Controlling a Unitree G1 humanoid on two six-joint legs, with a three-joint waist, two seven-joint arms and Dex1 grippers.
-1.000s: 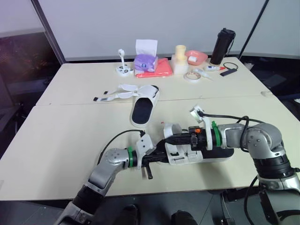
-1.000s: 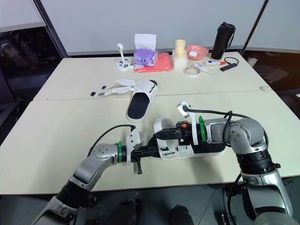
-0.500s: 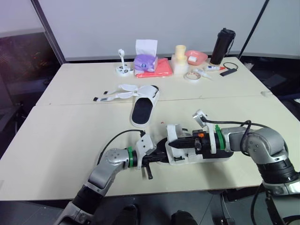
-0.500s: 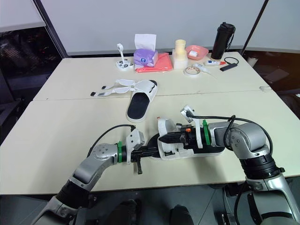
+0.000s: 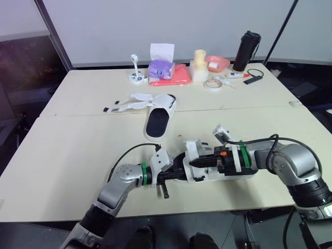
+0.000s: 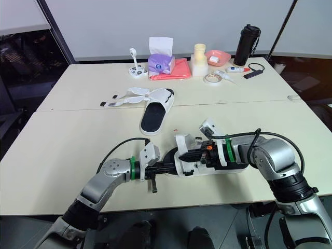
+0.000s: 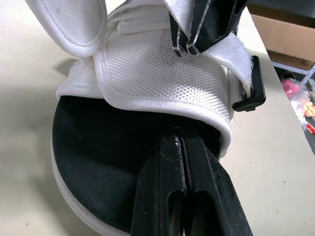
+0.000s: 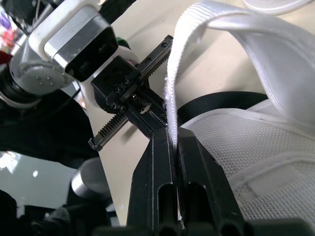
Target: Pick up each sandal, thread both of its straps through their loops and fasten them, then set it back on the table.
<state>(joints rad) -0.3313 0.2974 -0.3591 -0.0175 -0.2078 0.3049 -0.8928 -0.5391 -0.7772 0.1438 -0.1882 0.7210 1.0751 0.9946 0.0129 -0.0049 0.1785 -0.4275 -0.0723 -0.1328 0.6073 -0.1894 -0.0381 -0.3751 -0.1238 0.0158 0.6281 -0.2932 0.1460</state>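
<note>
Near table [image 5: 78, 155] edge, left tool [image 5: 172, 175] presses on sandal [image 5: 248, 171], right tool [image 5: 194, 163] grips strap [image 8: 171, 93].

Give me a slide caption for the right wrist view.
Right gripper, jaws shut on the sandal's white strap, facing the left gripper at the toe end.

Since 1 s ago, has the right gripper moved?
Yes. The right gripper, shut on the strap, dropped toward the near edge of the table, away from the far sandal.
</note>
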